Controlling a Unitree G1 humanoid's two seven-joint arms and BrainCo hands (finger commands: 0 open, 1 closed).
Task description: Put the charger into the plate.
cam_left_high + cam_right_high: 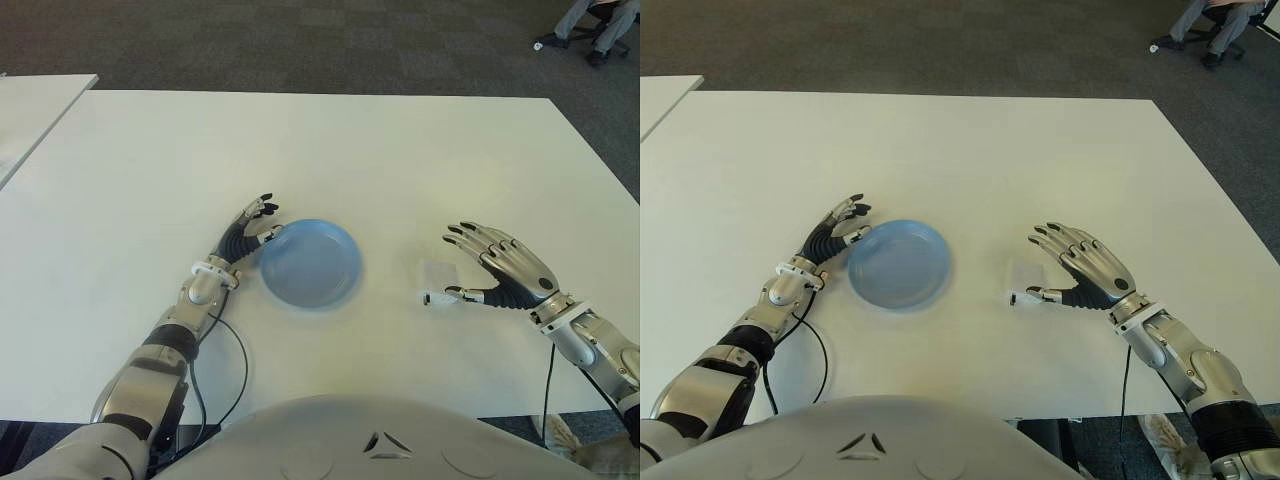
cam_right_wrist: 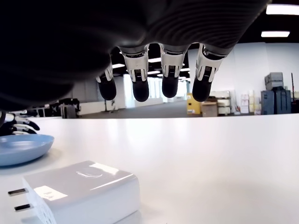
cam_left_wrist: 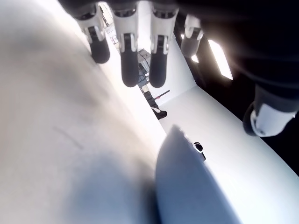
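Observation:
A round blue plate [image 1: 310, 265] lies on the white table [image 1: 330, 150], near its middle. A small white charger [image 1: 438, 275] lies flat on the table to the plate's right, its two prongs [image 2: 16, 199] pointing toward the plate. My right hand [image 1: 462, 262] hovers open just right of the charger, with the fingers [image 2: 170, 77] arched over it and the thumb at its near side. Nothing is in its grasp. My left hand [image 1: 266, 217] shows beside the plate's left rim [image 3: 180, 135], fingers spread and empty.
A second white table [image 1: 40, 110] stands off to the left. A seated person's legs and a chair base [image 1: 598, 30] show at the far right on the dark carpet. Black cables [image 1: 238, 362] loop near the table's front edge by each arm.

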